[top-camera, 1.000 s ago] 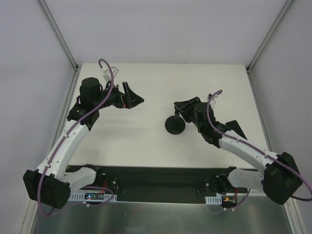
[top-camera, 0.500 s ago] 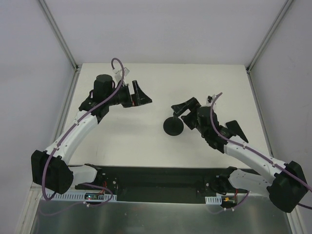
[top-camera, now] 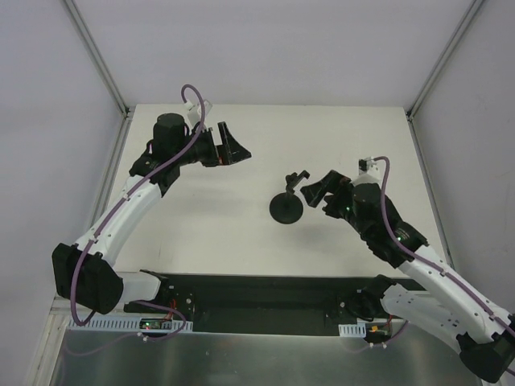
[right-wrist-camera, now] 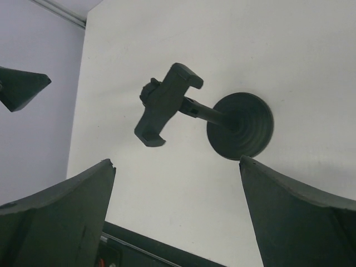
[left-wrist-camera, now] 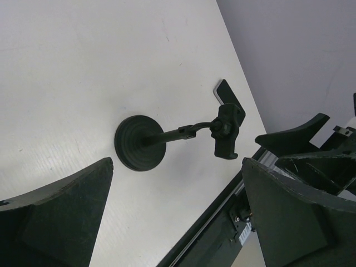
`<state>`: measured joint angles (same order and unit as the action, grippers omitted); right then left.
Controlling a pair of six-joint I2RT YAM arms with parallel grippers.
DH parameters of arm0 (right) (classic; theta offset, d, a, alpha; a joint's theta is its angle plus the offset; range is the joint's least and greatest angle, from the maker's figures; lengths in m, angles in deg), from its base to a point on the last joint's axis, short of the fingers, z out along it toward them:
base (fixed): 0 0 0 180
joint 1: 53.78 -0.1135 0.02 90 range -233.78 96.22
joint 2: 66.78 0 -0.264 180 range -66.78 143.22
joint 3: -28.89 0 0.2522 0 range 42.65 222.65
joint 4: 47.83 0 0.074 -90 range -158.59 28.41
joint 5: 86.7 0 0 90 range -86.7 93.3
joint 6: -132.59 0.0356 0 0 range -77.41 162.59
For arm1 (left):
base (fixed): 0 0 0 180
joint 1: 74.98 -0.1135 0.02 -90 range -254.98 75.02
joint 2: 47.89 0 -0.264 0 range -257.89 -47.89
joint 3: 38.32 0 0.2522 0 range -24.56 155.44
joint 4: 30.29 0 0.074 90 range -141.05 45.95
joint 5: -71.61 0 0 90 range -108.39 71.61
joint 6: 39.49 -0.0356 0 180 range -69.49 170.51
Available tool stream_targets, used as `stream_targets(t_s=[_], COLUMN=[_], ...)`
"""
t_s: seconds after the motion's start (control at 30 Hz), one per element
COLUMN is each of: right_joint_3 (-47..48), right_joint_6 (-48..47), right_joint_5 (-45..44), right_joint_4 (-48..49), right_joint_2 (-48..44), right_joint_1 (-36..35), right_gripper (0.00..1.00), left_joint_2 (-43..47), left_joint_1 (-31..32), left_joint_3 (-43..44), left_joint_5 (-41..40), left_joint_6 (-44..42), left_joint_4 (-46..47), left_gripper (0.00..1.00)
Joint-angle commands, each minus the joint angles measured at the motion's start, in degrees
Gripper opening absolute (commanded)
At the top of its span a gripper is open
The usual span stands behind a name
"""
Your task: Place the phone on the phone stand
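Note:
The black phone stand [top-camera: 286, 211] rests mid-table on its round base, and its clamp head [top-camera: 297, 178] is empty. It also shows in the left wrist view [left-wrist-camera: 139, 143] and the right wrist view [right-wrist-camera: 240, 125]. The phone [left-wrist-camera: 227, 95] lies flat on the table beyond the stand's head, dark face with a pale edge; the top view hides it. My right gripper [top-camera: 322, 195] is open just right of the stand and holds nothing [right-wrist-camera: 177, 162]. My left gripper [top-camera: 234, 148] is open just left of the table's middle, apart from the stand, also empty [left-wrist-camera: 178, 161].
The black base rail [top-camera: 257, 293] with both arm mounts runs along the table's near edge. Metal frame posts [top-camera: 96, 56] rise at the back corners, with white walls around. The right arm [left-wrist-camera: 303, 136] sits close to the phone.
My right gripper has opened and drawn back to the right, off the stand's head. The left arm has swung further toward the back of the table, still open.

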<state>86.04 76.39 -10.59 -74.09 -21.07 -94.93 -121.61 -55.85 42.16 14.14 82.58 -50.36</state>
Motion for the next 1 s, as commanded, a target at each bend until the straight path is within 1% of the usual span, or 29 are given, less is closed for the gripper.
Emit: stream_targets(t_s=[0.0,0.1,0.13,0.2,0.23,0.3,0.4,0.43,0.5,0.53,0.6,0.63,0.67,0.7,0.73,0.77,0.8,0.83,0.87,0.93,0.97], right_joint_3=[0.73,1.95,3.69,5.46,7.12,8.89,12.14,12.67,13.38,13.47,13.73,13.99,14.26,14.35,14.43,14.78,15.05,16.01,16.71,18.46,19.0], right_joint_6=[-8.65,-13.4,-14.37,-17.0,-18.06,-21.82,-25.09,-27.88,-30.71,-32.99,-34.93,-35.21,-35.12,-35.12,-34.95,-34.25,-33.89,-33.98,-31.98,-31.61,-31.6], right_joint_5=[-3.6,-5.61,-8.67,-12.02,-13.78,-14.41,-17.57,-17.75,-16.27,-13.56,-9.77,-5.14,-2.14,1.2,6.8,8.95,10.97,15.69,17.56,21.6,21.97], right_joint_4=[-8.42,-12.45,-16.47,-20.19,-22.64,-24.85,-29.86,-30.66,-30.49,-29.27,-28.03,-27.16,-26.63,-25.75,-23.65,-22.94,-22.15,-21.01,-20.47,-19.33,-19.15], right_joint_2=[-6.59,-10.46,-11.08,-12.4,-12.75,-13.19,-12.23,-11.88,-10.39,-9.42,-5.39,-3.46,0.74,2.96,5.24,10.14,12.71,15.43,20.68,25.54,29.83], right_joint_1=[-0.16,0.19,0.71,1.59,3.07,5.36,11.86,16.49,21.7,27.2,33.2,39.76,43.05,46.39,52.07,54.57,56.77,60.53,62.05,65.3,66.01], right_gripper=[0.96,0.96,0.96,0.96,0.96,0.96,0.96,0.96,0.96,0.96,0.96,0.96,0.96,0.96,0.96,0.96,0.96,0.96,0.96,0.98,0.98], left_joint_2=[2.61,3.22,3.49,4.54,4.89,5.51,5.86,5.69,5.86,5.77,5.69,5.6,5.42,5.25,5.16,4.98,4.81,4.55,4.19,3.4,3.31], left_joint_1=[-0.06,-0.06,-0.06,-0.06,-0.15,-0.15,-0.24,-0.24,-0.15,-0.15,-0.15,-0.15,-0.15,-0.15,-0.15,-0.24,-0.15,-0.15,-0.15,-0.15,-0.15], left_joint_3=[-1.24,-0.98,-1.24,-1.68,-1.77,-1.68,-1.77,-1.85,-2.12,-2.21,-2.03,-2.03,-2.03,-1.94,-1.94,-1.94,-1.86,-1.86,-1.59,-1.33,-1.15], left_joint_5=[0.77,1.74,1.4,0.95,0.78,0.78,0.51,0.43,-0.28,-0.37,0.42,0.6,0.51,0.69,0.86,1.13,1.48,2.26,2.71,4.37,4.73], left_joint_6=[-2.11,-1.93,-2.02,-2.45,-2.72,-2.81,-3.25,-3.42,-4.03,-4.04,-3.78,-3.77,-3.77,-3.69,-3.69,-3.51,-3.16,-2.99,-2.81,-2.37,-2.28], left_joint_4=[0.94,1.03,1.03,0.95,0.94,1.03,1.03,1.03,1.03,0.86,1.03,0.95,0.94,0.86,0.94,0.94,1.03,0.95,1.03,1.03,1.03], left_gripper=[0.98,0.98,0.98,0.98,0.98,0.99,0.99,0.99,0.99,0.99,0.99,0.99,0.99,0.99,0.99,0.99,0.99,0.99,0.99,0.99,0.99])
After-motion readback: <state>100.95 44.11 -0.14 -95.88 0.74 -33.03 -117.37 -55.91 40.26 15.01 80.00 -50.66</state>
